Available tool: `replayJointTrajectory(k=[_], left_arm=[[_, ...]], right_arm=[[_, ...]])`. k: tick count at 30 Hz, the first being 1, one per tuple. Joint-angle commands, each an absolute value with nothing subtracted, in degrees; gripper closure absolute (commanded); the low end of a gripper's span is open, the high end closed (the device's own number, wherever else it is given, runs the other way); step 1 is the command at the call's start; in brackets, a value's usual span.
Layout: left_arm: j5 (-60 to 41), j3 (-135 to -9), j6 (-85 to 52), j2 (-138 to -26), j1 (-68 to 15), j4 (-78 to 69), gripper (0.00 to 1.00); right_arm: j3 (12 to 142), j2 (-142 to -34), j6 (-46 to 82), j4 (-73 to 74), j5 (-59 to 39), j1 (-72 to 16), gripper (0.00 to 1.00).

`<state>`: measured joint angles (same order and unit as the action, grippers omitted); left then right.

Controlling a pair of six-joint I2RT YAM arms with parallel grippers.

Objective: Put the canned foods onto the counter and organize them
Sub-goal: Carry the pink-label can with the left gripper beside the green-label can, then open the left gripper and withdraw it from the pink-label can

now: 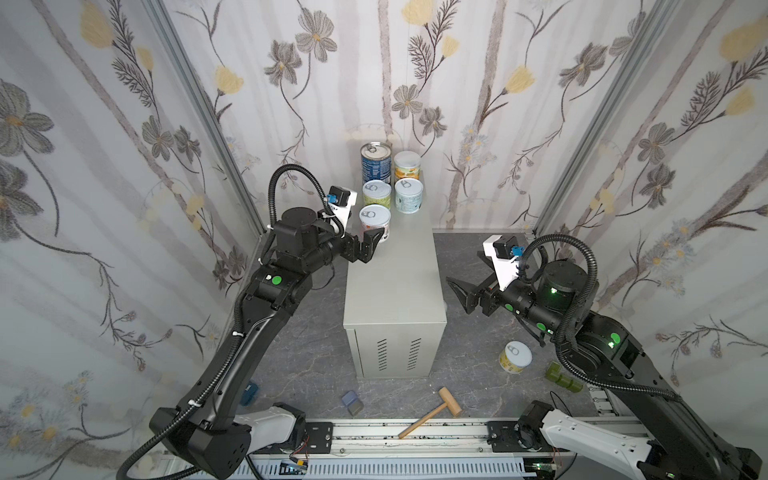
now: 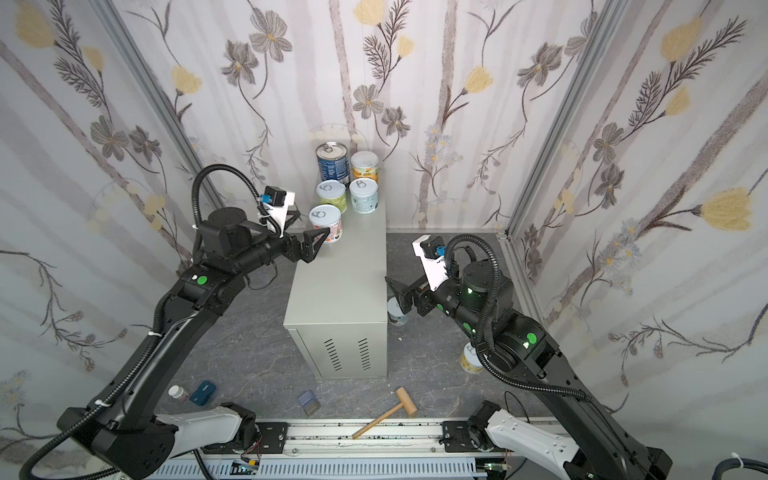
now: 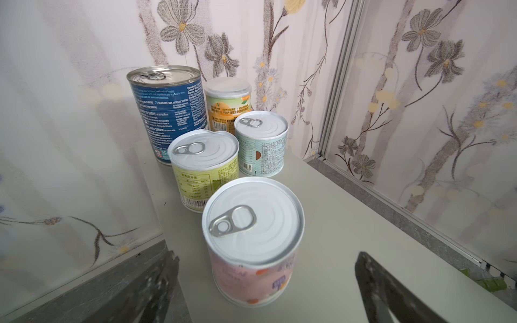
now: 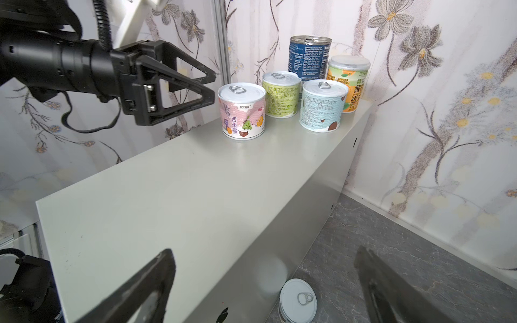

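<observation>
Left fingers (image 3: 377,279) are spread wide, holding nothing. Pink can (image 3: 253,237) stands upright between the tips with a clear gap on each side, no contact that I can see. Side-on from the right wrist view, the tips sit just beside the can's upper wall.

Right fingers (image 4: 145,288) are also wide open and empty. In both top views the tips sit at the right edge of the surface (image 4: 181,195), towards its front end, with the floor (image 4: 419,265) below.

Five cans stand upright on the surface, bunched at the far end by the back wall, in two columns in both top views:
- left column, back to front: tall blue can (image 1: 376,164), green can (image 1: 377,194), pink can
- right column, back to front: orange can (image 1: 407,166), pale blue can (image 1: 408,198)

Neighbours are close or touching, can't tell which.

Two cans are on the floor:
- white-lidded can (image 4: 298,300), upright, tight against the surface's right side wall, under the right fingers. Label is hidden.
- yellow can (image 1: 515,357), right of the front corner, near the right arm

Also on the floor up front: wooden mallet (image 1: 432,411) lying flat, and a small blue-grey block (image 1: 352,402) to its left.
</observation>
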<state>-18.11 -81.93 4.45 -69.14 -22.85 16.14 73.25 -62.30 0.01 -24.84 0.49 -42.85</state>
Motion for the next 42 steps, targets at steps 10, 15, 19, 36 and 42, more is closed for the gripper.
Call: replayJointTrajectory(k=[10, 15, 19, 36, 42], left_arm=[[-10.1, -81.1, 2.0, -60.0, -17.8, 27.5, 0.0], [-4.5, -80.7, 2.5, -59.0, -16.0, 30.4, 0.0], [-2.6, -79.5, 1.9, -58.9, -14.8, 29.6, 0.0], [-19.8, -85.5, -4.5, -74.3, -10.0, 17.0, 0.0], [-22.3, -86.0, -5.6, -76.3, -10.0, 15.6, 0.0]], right_arm=[[81.2, -71.6, 6.1, -24.6, 6.5, -42.7, 0.0], [84.8, -75.6, 8.0, -25.9, 8.5, -42.7, 0.0], [86.9, -77.3, 9.5, -27.0, 10.3, -41.5, 0.0], [80.1, -69.7, 11.6, -28.1, 9.8, -38.2, 0.0], [79.7, -67.8, 11.6, -29.4, 9.8, -37.0, 0.0]])
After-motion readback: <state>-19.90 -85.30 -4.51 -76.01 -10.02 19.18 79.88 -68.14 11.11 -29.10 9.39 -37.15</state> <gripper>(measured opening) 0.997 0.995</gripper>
